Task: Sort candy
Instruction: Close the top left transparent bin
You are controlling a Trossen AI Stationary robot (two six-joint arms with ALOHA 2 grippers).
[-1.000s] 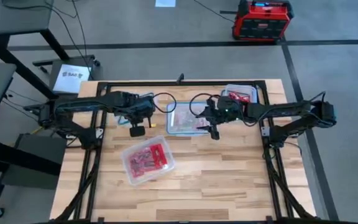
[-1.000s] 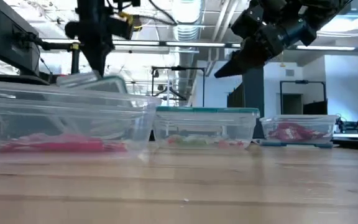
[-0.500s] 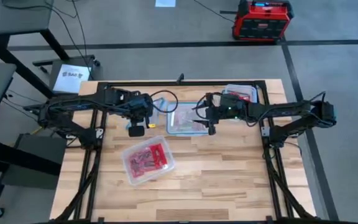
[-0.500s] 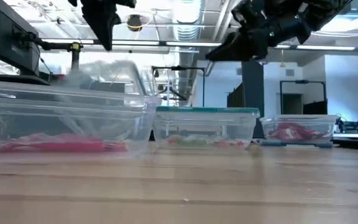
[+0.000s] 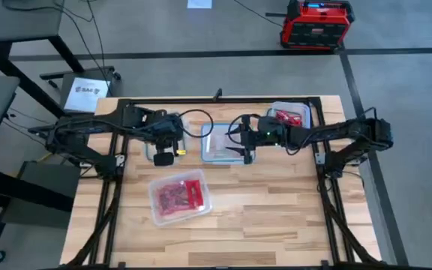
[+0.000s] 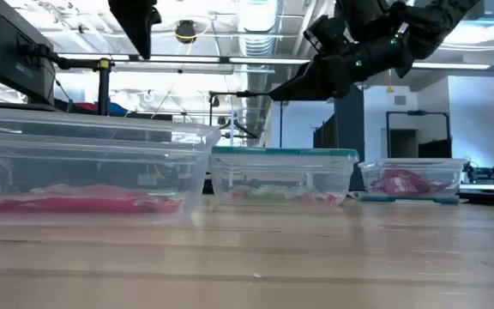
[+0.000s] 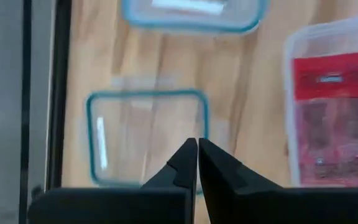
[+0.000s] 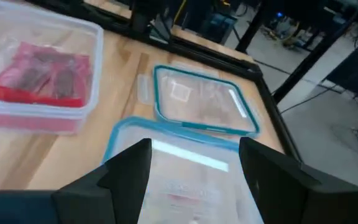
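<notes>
Red candy packets fill a clear container at the near left. More red candy lies in a container at the far right. A middle container holds a few pieces. A blue-rimmed lid rests flat on the table at the left. My left gripper hangs shut above that lid, clear of it. My right gripper is open, slanting over the middle container and touching nothing.
Black frame rails run along the table's far and side edges. Bare wood lies at the near right of the table. Off the table, a red case stands on the floor beyond the far edge.
My left gripper has risen. A clear lid behind the near container, tilted before, now lies flat. My right gripper has gone toward the table's left, over the middle container, and tipped closer to level. The near container of red candy has turned slightly.
</notes>
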